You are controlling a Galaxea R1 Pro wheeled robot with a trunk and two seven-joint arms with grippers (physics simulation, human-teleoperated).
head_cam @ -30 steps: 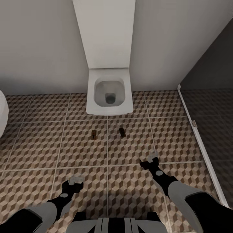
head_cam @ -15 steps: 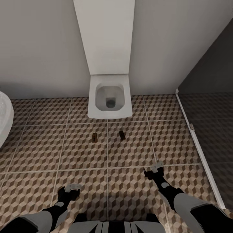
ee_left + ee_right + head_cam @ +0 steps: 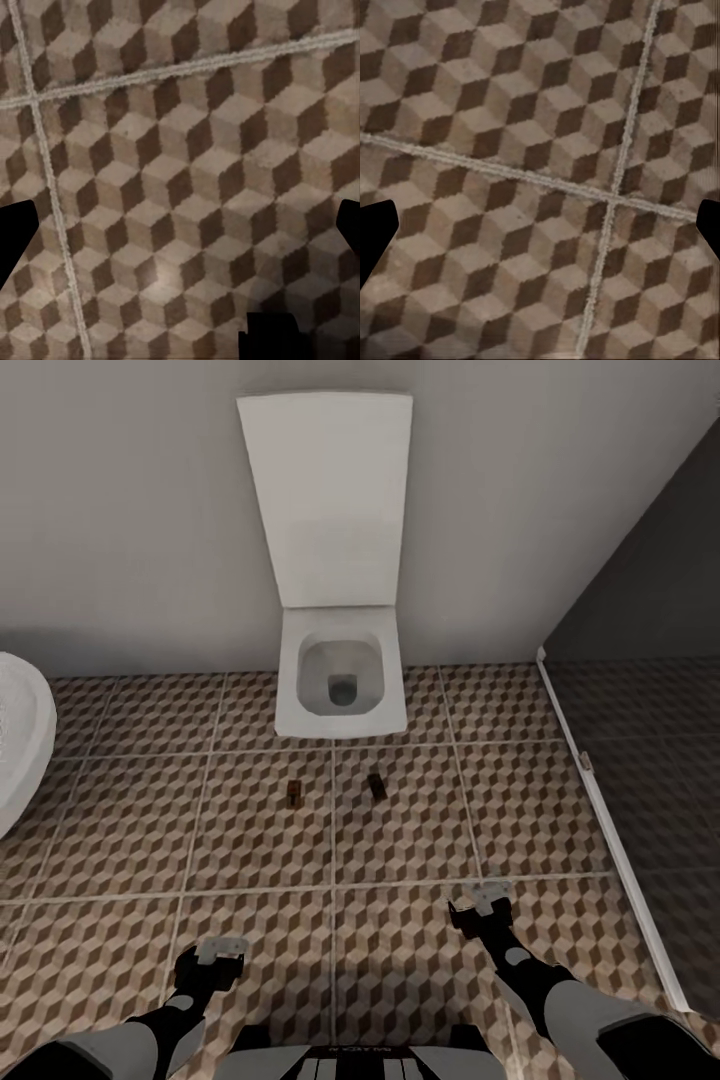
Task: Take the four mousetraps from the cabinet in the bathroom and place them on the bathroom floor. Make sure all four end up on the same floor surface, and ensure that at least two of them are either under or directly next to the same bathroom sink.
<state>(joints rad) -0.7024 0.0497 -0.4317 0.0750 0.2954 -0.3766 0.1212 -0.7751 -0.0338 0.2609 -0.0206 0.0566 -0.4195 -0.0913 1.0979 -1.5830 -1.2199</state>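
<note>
Two mousetraps (image 3: pixel 294 792) (image 3: pixel 376 786) on bathroom floor (image 3: pixel 130 840) before toilet (image 3: pixel 342 685) in head view, both grippers' (image 3: pixel 220 950) (image 3: pixel 487 901) jaws released, empty.

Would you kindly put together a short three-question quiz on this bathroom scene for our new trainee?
1. True or false: both mousetraps in the head view, the left mousetrap and the right mousetrap, lie on the bathroom floor.
2. Which fixture stands just beyond them? A) toilet B) sink C) cabinet
3. Fill in: the left hand and right hand are both ____, holding nothing.

Key:
1. True; each rests on a tile either side of a grout line.
2. A, the white toilet with its lid up.
3. Open; the wrist views show fingertips spread over bare tile.
</note>
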